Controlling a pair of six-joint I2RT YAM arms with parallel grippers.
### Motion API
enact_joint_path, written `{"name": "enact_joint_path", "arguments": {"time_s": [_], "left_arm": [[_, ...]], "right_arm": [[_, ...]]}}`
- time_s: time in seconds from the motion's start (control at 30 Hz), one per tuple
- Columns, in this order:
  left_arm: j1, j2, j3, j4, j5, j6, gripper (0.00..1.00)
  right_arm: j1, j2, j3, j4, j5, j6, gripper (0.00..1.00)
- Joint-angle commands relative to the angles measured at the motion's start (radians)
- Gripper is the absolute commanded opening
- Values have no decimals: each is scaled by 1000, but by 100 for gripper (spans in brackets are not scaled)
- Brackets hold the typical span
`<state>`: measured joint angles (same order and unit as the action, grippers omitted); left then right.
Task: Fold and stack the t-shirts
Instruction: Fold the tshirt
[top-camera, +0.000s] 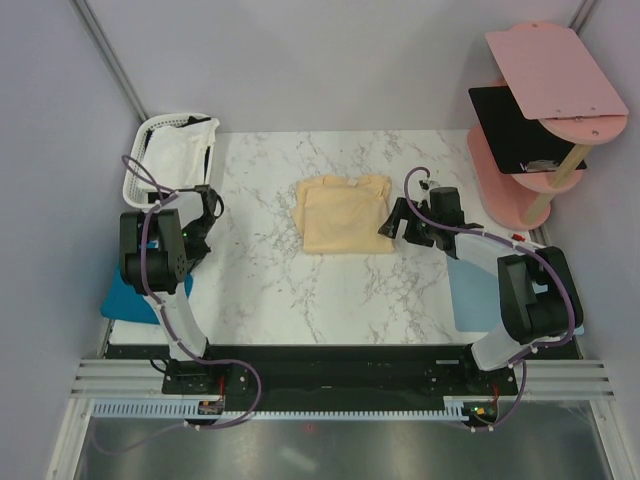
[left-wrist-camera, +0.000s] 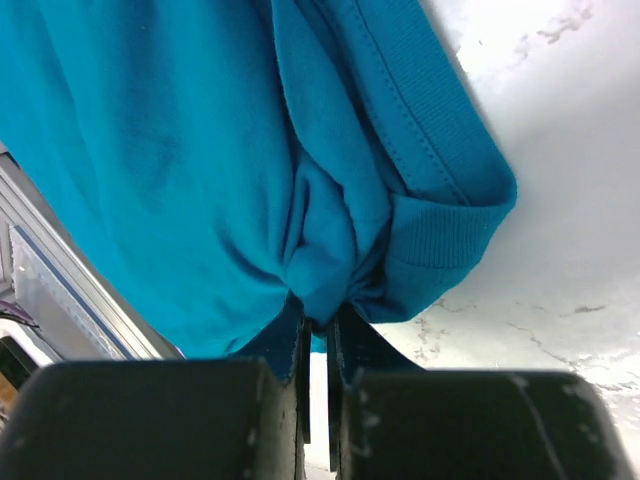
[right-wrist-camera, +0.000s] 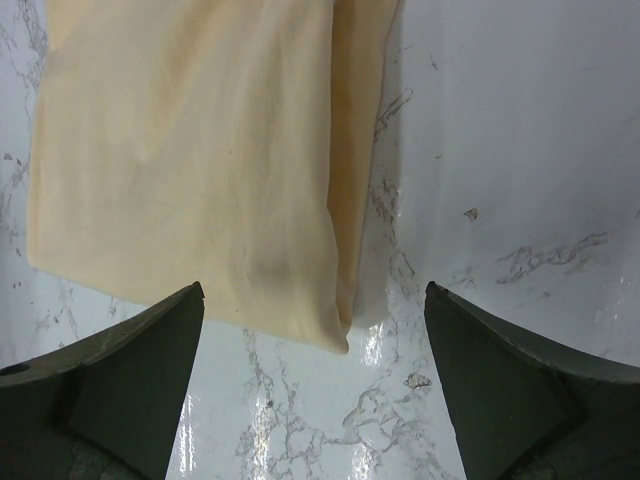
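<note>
Left gripper (left-wrist-camera: 318, 322): jaws together, clamped on a bunched pinch of the teal t-shirt (left-wrist-camera: 200, 150), right by the ribbed collar. The shirt sits at the near-left edge of the surface (top-camera: 280, 290), with the frame rail showing just past the cloth in the left wrist view.

The pinch looks thick but small, probably several layers. My read: lift slow and straight up, watch for slip, and keep the cloth off the rail so it doesn't snag.

Then carry it to the bare marble on the near side of the folded shirt and lay it down flat. Don't fold from a collar grip. Re-grab at the shoulders or hem first.

Right gripper (right-wrist-camera: 312, 295): jaws wide apart, holding nothing, hovering just beside the right edge of the cream t-shirt (top-camera: 345, 213). That shirt lies folded mid-surface, so it looks done. I'd use this arm for the second corner of the teal one and leave the cream fold alone.

Far left: the white t-shirt (top-camera: 182, 152) lies flat in the basket (top-camera: 135, 165). It goes last.
</note>
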<state>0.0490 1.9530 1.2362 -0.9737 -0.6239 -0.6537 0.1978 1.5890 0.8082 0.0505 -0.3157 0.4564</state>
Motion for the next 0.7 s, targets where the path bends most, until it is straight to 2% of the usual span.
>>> {"name": "enact_joint_path", "arguments": {"time_s": [0.0, 0.3, 0.43, 0.67], "left_arm": [[-1, 0, -17, 67, 88, -18, 2], [-244, -36, 45, 90, 177, 19, 2], [-349, 33, 176, 86, 231, 6, 2], [-411, 190, 442, 47, 309, -11, 2]], "right_arm": [[-4, -4, -6, 26, -13, -7, 98], [-5, 15, -9, 43, -13, 2, 98], [-5, 8, -9, 41, -10, -2, 98], [-3, -1, -6, 31, -6, -7, 98]]}}
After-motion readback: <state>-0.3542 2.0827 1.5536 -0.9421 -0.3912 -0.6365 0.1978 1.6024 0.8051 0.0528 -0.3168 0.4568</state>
